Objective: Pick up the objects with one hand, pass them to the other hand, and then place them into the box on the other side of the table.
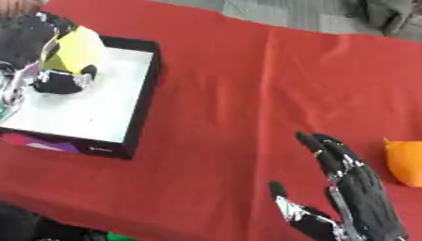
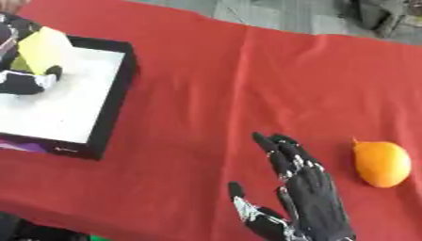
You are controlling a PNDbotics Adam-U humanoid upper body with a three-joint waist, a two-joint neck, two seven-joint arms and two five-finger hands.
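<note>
Red cloth-covered counter [image 2: 247,84], black-rimmed white box [image 1: 147,94] upper left, left hand [image 1: 33,42] fingers curled round a chunky yellow object [image 1: 78,49], right hand [image 2: 309,197] fingers straight lower right, smooth orange fruit [image 2: 382,163] beside it.

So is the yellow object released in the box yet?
Not released: the left hand is curled round the yellow object over the box interior.

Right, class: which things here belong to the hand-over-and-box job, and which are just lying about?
Part of the job:
- yellow object, held by the left hand over the box
- orange fruit, on the cloth
- right hand, open and idle

Just there:
- red cloth
- grey floor beyond the table
</note>
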